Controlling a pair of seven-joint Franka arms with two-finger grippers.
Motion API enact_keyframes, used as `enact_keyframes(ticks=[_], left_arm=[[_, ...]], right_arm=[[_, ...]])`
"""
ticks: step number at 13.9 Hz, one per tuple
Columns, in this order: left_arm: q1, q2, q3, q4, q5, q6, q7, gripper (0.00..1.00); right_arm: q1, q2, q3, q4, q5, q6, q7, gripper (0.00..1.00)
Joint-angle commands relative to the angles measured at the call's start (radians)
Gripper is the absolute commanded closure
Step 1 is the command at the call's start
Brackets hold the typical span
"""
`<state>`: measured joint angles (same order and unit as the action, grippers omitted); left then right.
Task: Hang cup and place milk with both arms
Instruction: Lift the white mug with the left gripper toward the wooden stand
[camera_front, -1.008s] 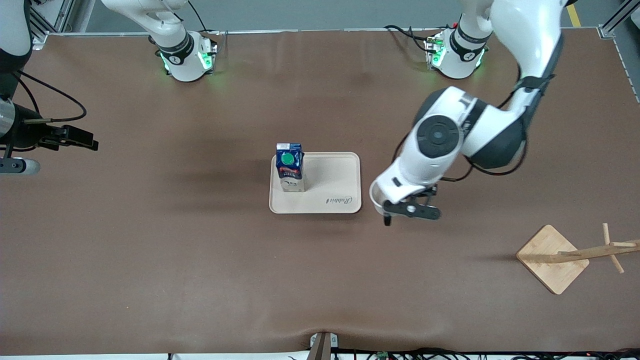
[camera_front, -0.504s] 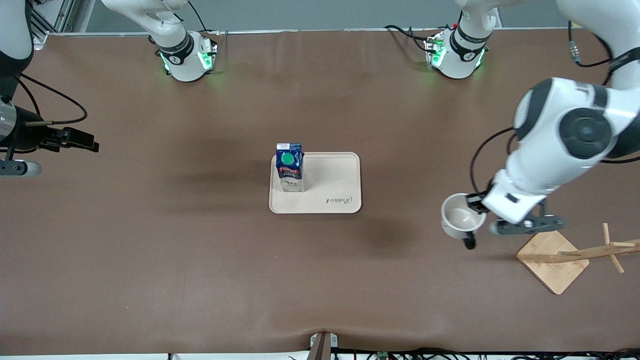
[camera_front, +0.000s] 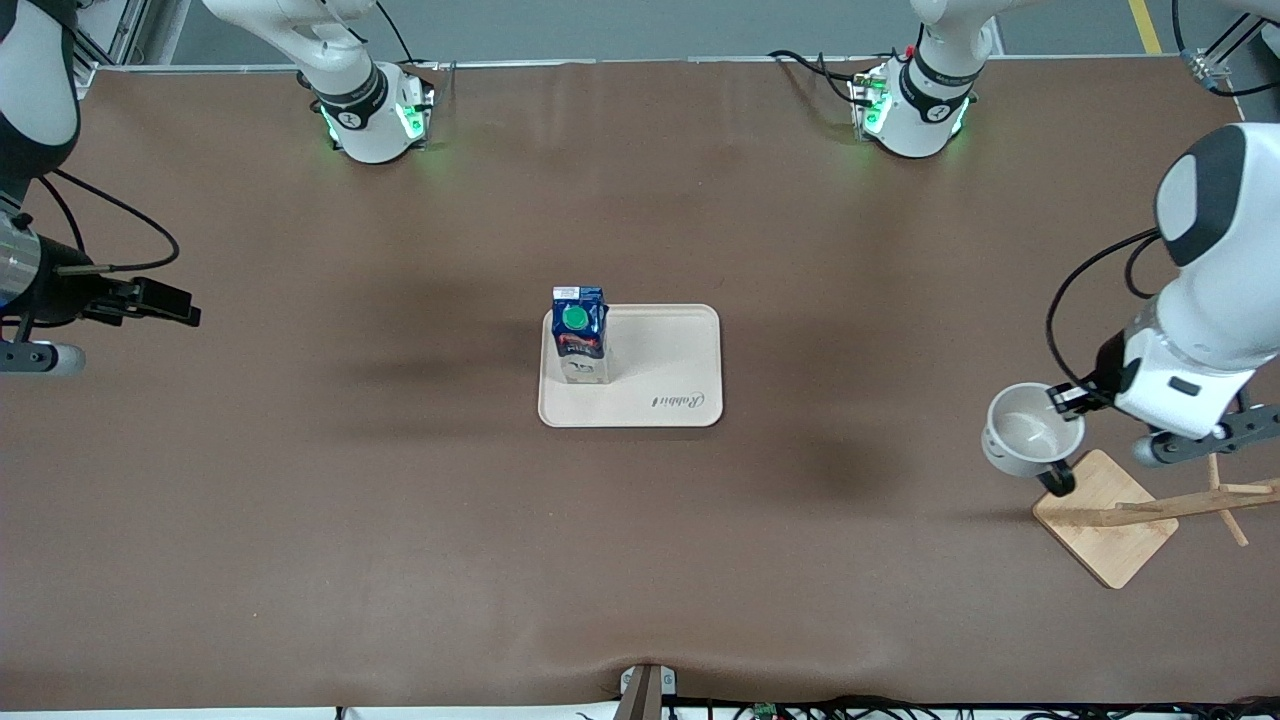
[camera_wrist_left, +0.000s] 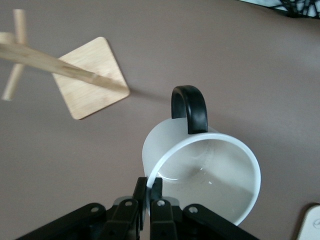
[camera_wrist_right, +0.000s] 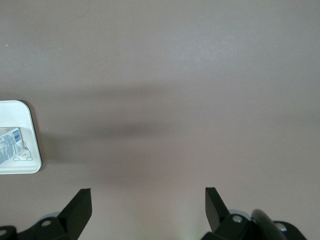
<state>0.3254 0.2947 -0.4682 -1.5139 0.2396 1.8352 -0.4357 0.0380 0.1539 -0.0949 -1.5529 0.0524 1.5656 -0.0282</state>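
Cup (camera_front: 1030, 430) x1, rim pinched in left claw (camera_wrist_left: 150, 192) over rack (camera_front: 1105, 515); milk (camera_front: 580, 333) x1 on tray (camera_front: 660, 385); right claw (camera_wrist_right: 147, 202) spread, waiting.

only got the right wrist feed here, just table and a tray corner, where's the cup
Observer: The left claw is shut on the cup's rim, up in the air beside the rack.
Operator: handle facing where
Observer: It points toward the rack's base. The cup is not hung yet.
Operator: and the milk
Observer: The milk stands upright on the tray, at the end toward the right arm. Your right claw waits open over the table's right-arm end.
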Motion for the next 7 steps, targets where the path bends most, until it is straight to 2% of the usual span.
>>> enact_keyframes(ticks=[1, 4, 6, 7], left_arm=[[0.064, -0.113, -0.007, -0.081, 0.0, -0.002, 0.096, 1.0], [0.139, -0.135, -0.01, -0.085, -0.006, 0.027, 0.228, 1.0], [0.165, -0.131, -0.01, -0.086, -0.014, 0.073, 0.313, 1.0], [0.187, -0.126, -0.01, -0.092, -0.014, 0.099, 0.349, 1.0]], right_arm=[[0.002, 0.032, 0.009, 0.051, 0.011, -0.007, -0.009, 0.0], [0.013, 0.036, 0.012, 0.051, 0.032, -0.01, 0.002, 0.0], [0.028, 0.036, 0.011, 0.042, 0.13, -0.054, 0.004, 0.0], [0.052, 0.036, 0.011, 0.042, 0.151, -0.055, 0.005, 0.0]])
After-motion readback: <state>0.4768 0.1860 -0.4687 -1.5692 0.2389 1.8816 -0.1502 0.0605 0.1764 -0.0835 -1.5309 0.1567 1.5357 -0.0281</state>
